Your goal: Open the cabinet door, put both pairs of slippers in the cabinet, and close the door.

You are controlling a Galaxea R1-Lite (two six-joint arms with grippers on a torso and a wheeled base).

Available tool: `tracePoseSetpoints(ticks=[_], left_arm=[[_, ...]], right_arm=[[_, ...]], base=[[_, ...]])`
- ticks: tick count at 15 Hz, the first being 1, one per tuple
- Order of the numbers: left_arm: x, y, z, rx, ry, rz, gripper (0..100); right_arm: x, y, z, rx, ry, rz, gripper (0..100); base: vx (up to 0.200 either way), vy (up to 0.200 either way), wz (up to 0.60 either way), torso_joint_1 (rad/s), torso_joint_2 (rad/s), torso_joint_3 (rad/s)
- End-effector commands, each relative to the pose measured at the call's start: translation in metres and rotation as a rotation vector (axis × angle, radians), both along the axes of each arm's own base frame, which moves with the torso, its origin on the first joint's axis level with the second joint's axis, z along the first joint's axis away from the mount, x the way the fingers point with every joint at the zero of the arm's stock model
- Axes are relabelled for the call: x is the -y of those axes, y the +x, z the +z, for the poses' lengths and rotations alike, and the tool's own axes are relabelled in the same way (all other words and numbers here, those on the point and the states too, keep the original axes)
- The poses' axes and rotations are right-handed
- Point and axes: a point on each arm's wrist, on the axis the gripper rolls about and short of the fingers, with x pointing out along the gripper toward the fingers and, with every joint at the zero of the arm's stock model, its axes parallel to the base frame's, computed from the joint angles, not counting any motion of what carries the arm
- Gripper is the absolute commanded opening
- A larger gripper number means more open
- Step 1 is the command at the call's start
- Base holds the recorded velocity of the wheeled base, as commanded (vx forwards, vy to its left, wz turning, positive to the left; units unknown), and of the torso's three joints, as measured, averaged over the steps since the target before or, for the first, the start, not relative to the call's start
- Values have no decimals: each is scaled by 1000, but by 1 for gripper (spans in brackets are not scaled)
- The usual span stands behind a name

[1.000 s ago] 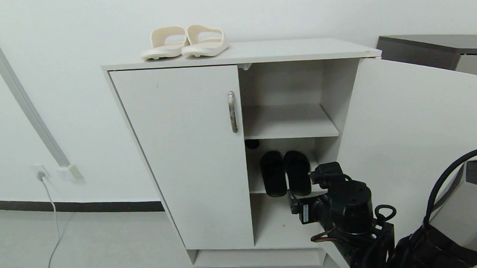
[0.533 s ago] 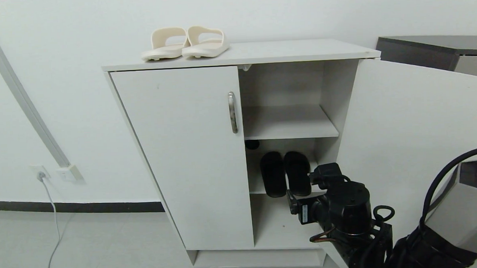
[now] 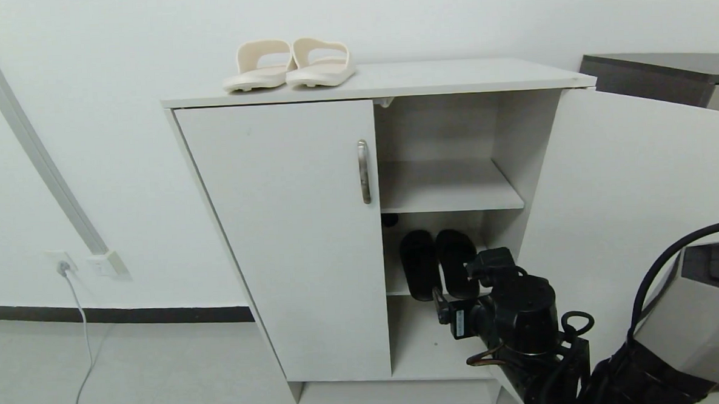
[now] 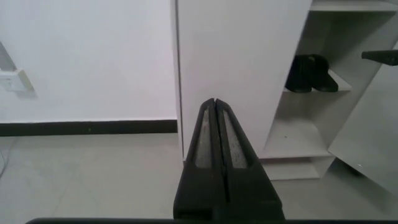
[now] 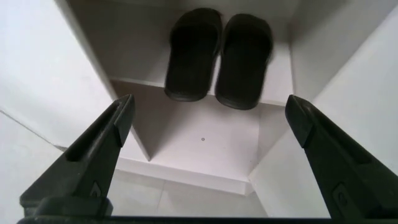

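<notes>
White cabinet (image 3: 288, 229) with a seemingly silver handle (image 3: 364, 171); cream slippers (image 3: 290, 64) and black slippers (image 3: 420, 263), all plain.

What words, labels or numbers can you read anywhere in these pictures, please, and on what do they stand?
White sticker on the right arm: print too small to read.
Cabinet, beige slippers, black slippers: no text visible.

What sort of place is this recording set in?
Probably a home entryway, or a room staged as one: a white shoe cabinet against a bare wall, black slippers inside, cream slippers on top.
</notes>
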Motion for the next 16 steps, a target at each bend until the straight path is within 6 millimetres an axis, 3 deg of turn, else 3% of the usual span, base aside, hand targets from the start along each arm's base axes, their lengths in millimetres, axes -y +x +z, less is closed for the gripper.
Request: tracePoseSetpoints(ticks=[1, 13, 16], left_arm=[[0, 0, 0, -1, 0, 2, 0], [0, 0, 0, -1, 0, 1, 0], [0, 0, 0, -1, 0, 2, 0]], right_arm=[[0, 0, -2, -4, -4, 0, 100], [0, 0, -2, 1, 0, -2, 100], [0, 1, -2, 1, 2, 0, 100]], base=[[0, 200, 0, 7, 2, 2], [0, 200, 0, 2, 2, 2], [0, 0, 0, 0, 0, 0]])
